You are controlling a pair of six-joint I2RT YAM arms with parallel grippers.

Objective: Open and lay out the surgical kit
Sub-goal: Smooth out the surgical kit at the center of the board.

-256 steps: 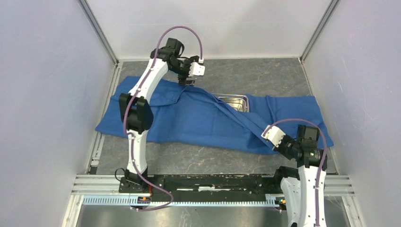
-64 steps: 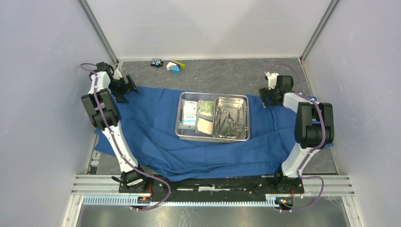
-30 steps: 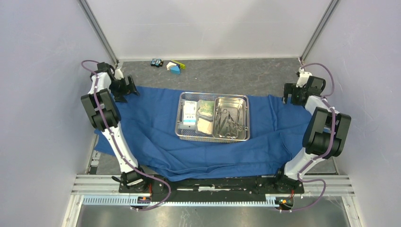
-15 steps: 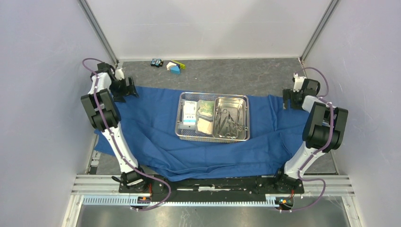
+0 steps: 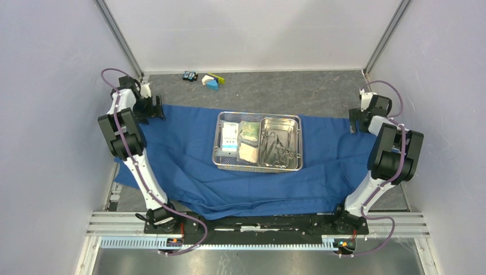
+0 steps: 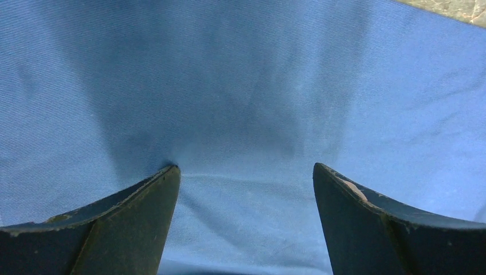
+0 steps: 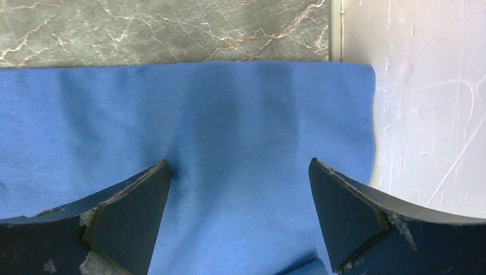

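On my overhead feed a small white, yellow and blue block toy [image 5: 212, 80] sits on the grey marbled table [image 5: 298, 89], beyond the left claw [image 5: 153, 107] and off to its right, close to the back wall [image 5: 252, 34]. A small black-and-blue object [image 5: 189, 75], too small for me to identify, lies just beside the toy on the side nearer that claw. Ahead of the right claw [image 5: 356, 119] my wrist feed shows the same marbled surface, and to that claw's right a thin metal strip [image 7: 335, 28] edges a scuffed white side wall [image 7: 424, 103].
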